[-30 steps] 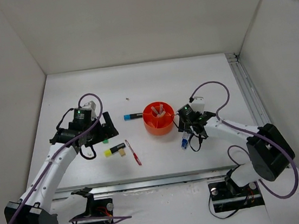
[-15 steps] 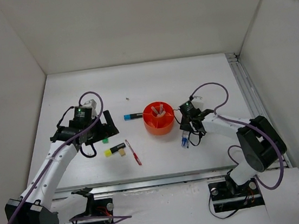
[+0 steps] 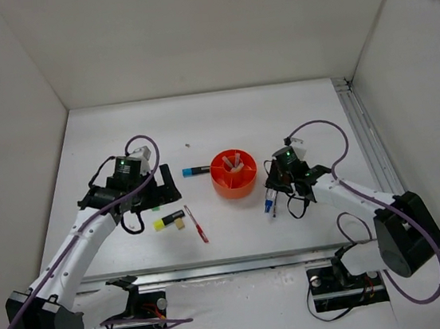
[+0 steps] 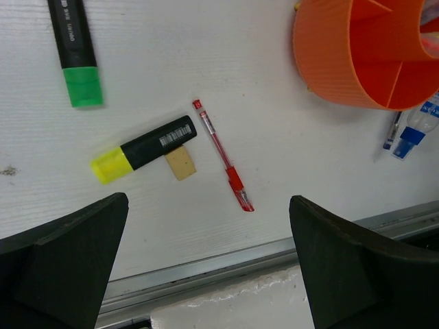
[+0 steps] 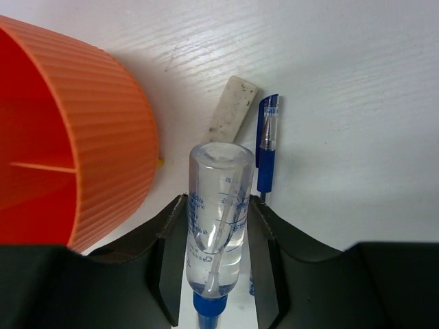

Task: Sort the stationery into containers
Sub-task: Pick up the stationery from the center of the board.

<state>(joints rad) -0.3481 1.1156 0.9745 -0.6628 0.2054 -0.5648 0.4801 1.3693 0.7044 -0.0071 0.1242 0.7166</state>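
Right jaws grip the bottle [image 5: 216,205] beside the tub [image 5: 103,137]; left jaws stand wide open. Tub holds few items [image 3: 234,161]; highlighters [image 4: 144,149], pens [image 4: 223,154], erasers [image 4: 180,164] lie on the tabletop [image 4: 274,68]. Sorting judged early-stage

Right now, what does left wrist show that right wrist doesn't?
Left wrist only: green-capped highlighter, yellow-capped highlighter with a tan eraser against it, and a red pen.
Right wrist only: dirty white eraser, and the right gripper closed on the clear blue-capped tube.
Both: orange tub and blue pen. The tube also shows at the left wrist view's right edge.
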